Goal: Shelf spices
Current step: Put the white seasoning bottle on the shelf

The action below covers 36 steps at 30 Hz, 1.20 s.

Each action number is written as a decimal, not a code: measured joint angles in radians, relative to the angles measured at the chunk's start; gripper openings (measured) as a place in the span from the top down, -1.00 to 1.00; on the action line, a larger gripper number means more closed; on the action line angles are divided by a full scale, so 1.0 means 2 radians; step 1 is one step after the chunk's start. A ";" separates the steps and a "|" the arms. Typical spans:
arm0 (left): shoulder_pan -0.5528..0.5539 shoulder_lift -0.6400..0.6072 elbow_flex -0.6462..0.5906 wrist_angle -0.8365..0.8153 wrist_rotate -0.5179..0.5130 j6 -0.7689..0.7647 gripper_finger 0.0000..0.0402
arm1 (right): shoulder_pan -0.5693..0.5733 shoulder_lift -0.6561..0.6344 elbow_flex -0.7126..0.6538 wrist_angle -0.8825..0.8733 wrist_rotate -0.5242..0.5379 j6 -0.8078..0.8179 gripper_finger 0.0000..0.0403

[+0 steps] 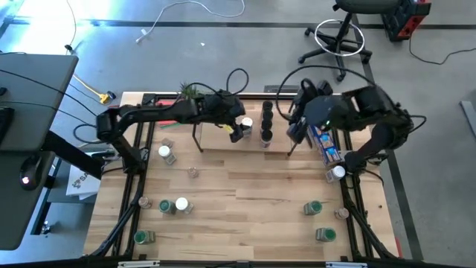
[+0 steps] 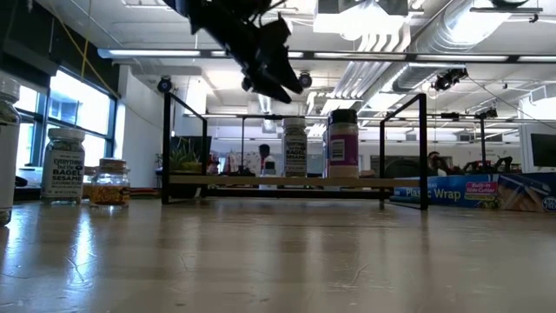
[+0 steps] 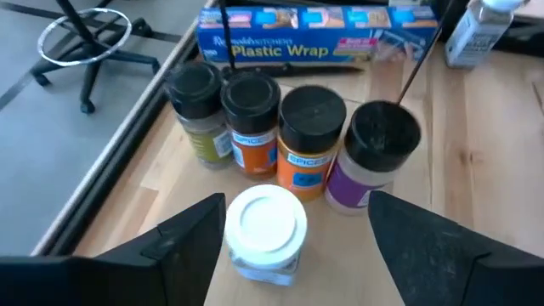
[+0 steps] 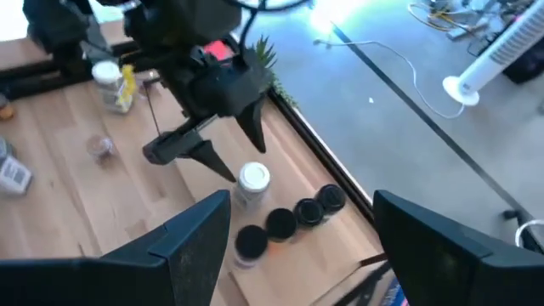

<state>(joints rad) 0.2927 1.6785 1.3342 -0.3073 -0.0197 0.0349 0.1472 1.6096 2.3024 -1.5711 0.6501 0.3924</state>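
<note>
The light-wood shelf (image 1: 223, 143) with its black wire frame stands at the table's far middle, and also shows in the low view (image 2: 261, 181). A row of black-lidded spice jars (image 3: 310, 136) stands on its right part. A white-lidded jar (image 3: 265, 229) stands on the shelf beside that row (image 4: 253, 181). My left gripper (image 1: 239, 128) is open and hovers above this jar, one finger on each side of it, and is clear of it in the low view (image 2: 287, 78). My right gripper (image 1: 296, 126) is open and empty above the shelf's right end.
A blue plastic-wrap box (image 1: 325, 143) lies to the right of the shelf. Loose jars stand on the table: white-lidded ones (image 1: 165, 154) (image 1: 181, 205) at the left, green-lidded ones (image 1: 141, 237) (image 1: 312, 208) (image 1: 325, 234) near the front. A small plant (image 1: 190, 91) stands at the shelf's far left.
</note>
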 joint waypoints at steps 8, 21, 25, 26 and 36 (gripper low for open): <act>0.000 0.033 0.000 0.012 -0.029 0.057 -0.43 | -0.025 -0.026 0.000 0.000 0.004 0.018 -0.40; 0.022 0.026 -0.007 0.003 0.022 0.095 -0.43 | -0.025 -0.020 -0.001 0.000 0.049 0.096 -0.40; 0.024 0.030 -0.007 0.003 0.030 0.072 -0.43 | -0.029 -0.020 -0.001 0.000 0.047 0.074 -0.40; 0.024 0.034 -0.007 0.005 0.029 0.072 -0.43 | -0.032 -0.020 -0.001 0.000 0.045 0.068 -0.40; 0.024 0.063 -0.007 0.021 0.018 0.057 -0.42 | -0.056 -0.020 -0.001 0.000 0.022 0.036 -0.40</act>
<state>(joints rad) 0.3401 1.8046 1.3209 -0.2646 0.0162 0.1488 0.0347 1.5700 2.3013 -1.5711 0.6946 0.4641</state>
